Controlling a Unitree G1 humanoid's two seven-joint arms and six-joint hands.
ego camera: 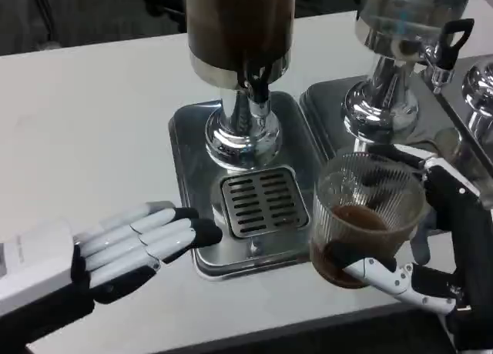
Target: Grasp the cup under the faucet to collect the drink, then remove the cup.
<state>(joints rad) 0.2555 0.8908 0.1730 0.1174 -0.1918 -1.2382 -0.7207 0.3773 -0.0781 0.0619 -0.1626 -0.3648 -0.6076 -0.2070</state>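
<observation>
Here your right hand point(431, 238) fingers point(370, 271) hold the cup point(362, 215) upright, right of the faucet point(256, 81). Your left hand point(131, 242) lies open-fingered, holding nothing.

A white table point(85, 100) stands before a dark, dim floor point(77, 11) beyond

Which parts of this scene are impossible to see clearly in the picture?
- Head view: the top of the dark drink dispenser is cut off by the upper edge.
- The cup hides part of the right robot hand, so its full grip is unclear.
- The left robot hand: its palm side faces down, unseen.
</observation>
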